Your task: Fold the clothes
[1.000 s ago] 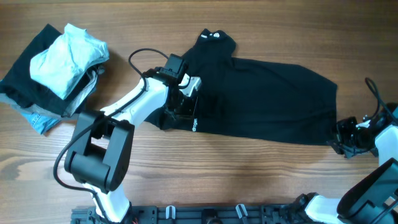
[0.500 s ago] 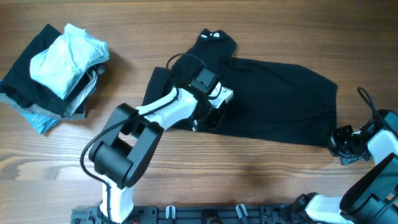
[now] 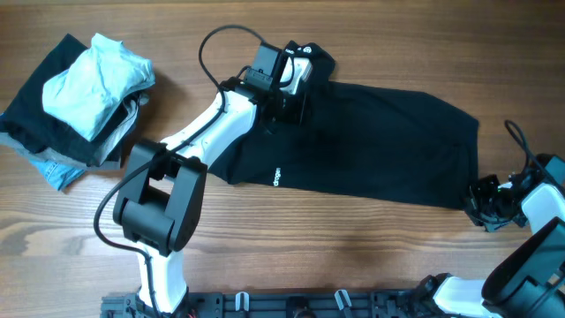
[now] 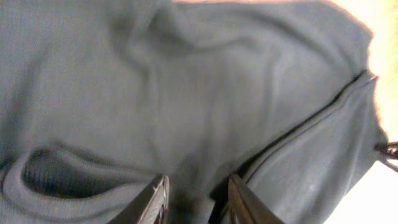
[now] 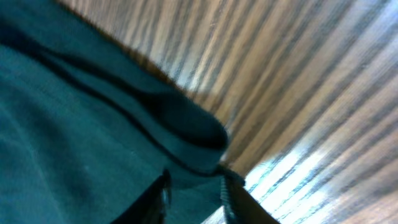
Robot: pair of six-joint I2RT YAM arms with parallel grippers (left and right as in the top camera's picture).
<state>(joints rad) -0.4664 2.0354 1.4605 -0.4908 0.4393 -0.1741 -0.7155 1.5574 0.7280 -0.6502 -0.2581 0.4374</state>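
The black T-shirt lies spread across the middle of the table, small white logos on its sleeve at the top and a tiny white logo near the lower left. My left gripper hangs over the shirt just below that sleeve. In the left wrist view it stands open, with wrinkled black fabric and a folded edge under it. My right gripper sits at the shirt's lower right corner. In the right wrist view it is open astride the hem.
A pile of other clothes lies at the far left, a pale mint-blue garment on top of dark and denim pieces. Bare wooden table runs along the front, and a black rail lines the near edge.
My left gripper has moved from the shirt's lower left up to near the sleeve and its jaws have parted. The shirt's left part now lies flatter. The right gripper stayed at the corner.
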